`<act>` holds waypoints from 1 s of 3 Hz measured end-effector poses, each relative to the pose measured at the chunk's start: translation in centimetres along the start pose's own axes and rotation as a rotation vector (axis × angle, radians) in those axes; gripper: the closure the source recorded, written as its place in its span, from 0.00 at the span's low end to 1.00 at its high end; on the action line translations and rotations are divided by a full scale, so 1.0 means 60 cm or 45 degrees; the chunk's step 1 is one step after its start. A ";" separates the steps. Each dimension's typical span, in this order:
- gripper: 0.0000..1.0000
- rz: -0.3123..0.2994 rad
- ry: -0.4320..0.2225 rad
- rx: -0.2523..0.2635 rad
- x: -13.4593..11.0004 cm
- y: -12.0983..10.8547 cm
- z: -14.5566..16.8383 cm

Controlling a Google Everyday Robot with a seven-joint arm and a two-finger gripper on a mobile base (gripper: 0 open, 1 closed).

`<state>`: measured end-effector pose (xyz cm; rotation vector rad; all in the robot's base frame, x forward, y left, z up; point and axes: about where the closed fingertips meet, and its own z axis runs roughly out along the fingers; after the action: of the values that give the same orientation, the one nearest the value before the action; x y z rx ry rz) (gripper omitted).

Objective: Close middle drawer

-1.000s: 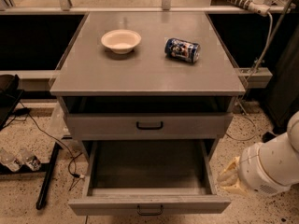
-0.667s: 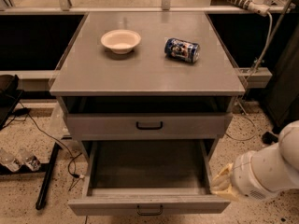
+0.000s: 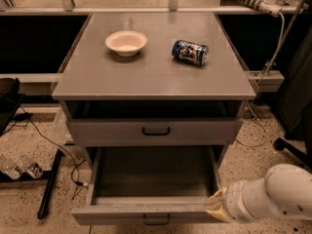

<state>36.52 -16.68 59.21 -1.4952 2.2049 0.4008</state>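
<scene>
Middle drawer [image 3: 122, 216]: pulled far out, low in camera view, under a shut upper drawer [image 3: 195, 130].
Gripper [image 3: 215, 206]: at its front's right corner; grip state cannot be told.
Best move: 1 square push inward, nearer centre.

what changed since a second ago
The end effector came down and leftward in view, reaching the front right corner of the open middle drawer. No grasp or release shows. The drawer stayed pulled out. The bowl and blue can on the cabinet top did not move.
</scene>
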 end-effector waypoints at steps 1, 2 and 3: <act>1.00 0.024 -0.059 0.091 0.032 -0.017 0.061; 1.00 0.029 -0.071 0.154 0.029 -0.040 0.062; 1.00 0.030 -0.071 0.153 0.029 -0.039 0.062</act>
<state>38.90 -17.21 55.12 -1.3800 2.1650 0.3074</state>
